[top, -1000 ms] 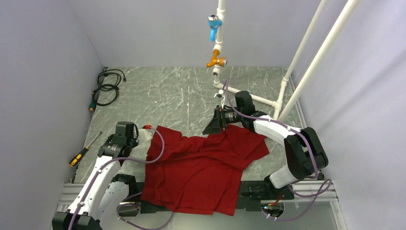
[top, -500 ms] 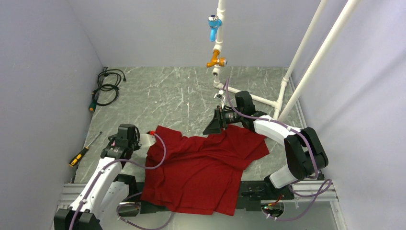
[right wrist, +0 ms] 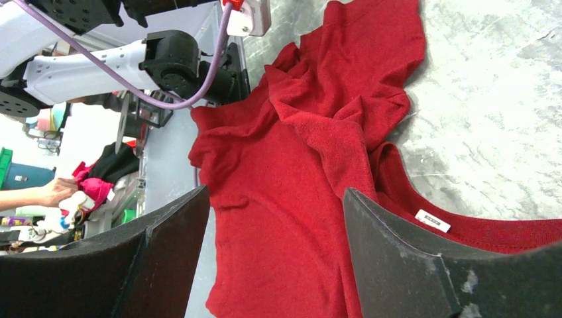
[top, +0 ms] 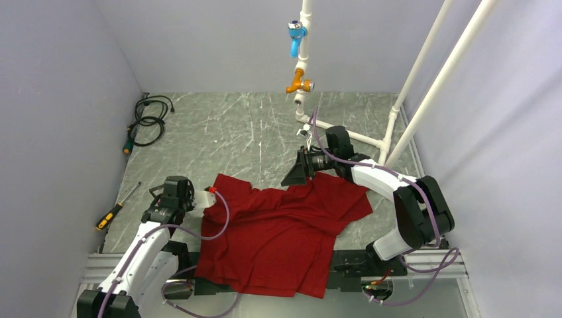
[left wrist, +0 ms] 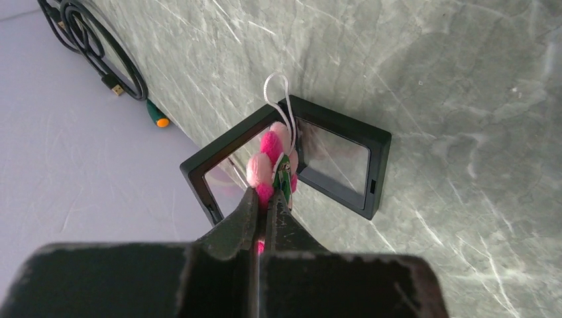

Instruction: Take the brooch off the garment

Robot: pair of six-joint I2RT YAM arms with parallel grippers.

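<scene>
The red T-shirt (top: 278, 232) lies crumpled on the table between the arms. My left gripper (left wrist: 265, 195) is shut on a pink pom-pom brooch (left wrist: 270, 159) with a white loop and holds it over an open black frame box (left wrist: 374, 165), off the shirt's left edge. In the top view the left gripper (top: 171, 192) is left of the shirt. My right gripper (top: 295, 173) is open and empty above the shirt's far edge. In the right wrist view its jaws (right wrist: 275, 199) stand wide apart over the shirt (right wrist: 298, 165), near the white collar label (right wrist: 433, 220).
A screwdriver (top: 116, 211) lies at the table's left edge. A coiled black cable (top: 149, 119) and a green-handled tool (top: 128, 142) lie at the far left. A white pipe with blue and orange valves (top: 301, 59) and slanted white pipes (top: 424, 66) stand at the back right.
My left wrist has come down a little and turned, still shut on the brooch. The right arm and the shirt have not moved.
</scene>
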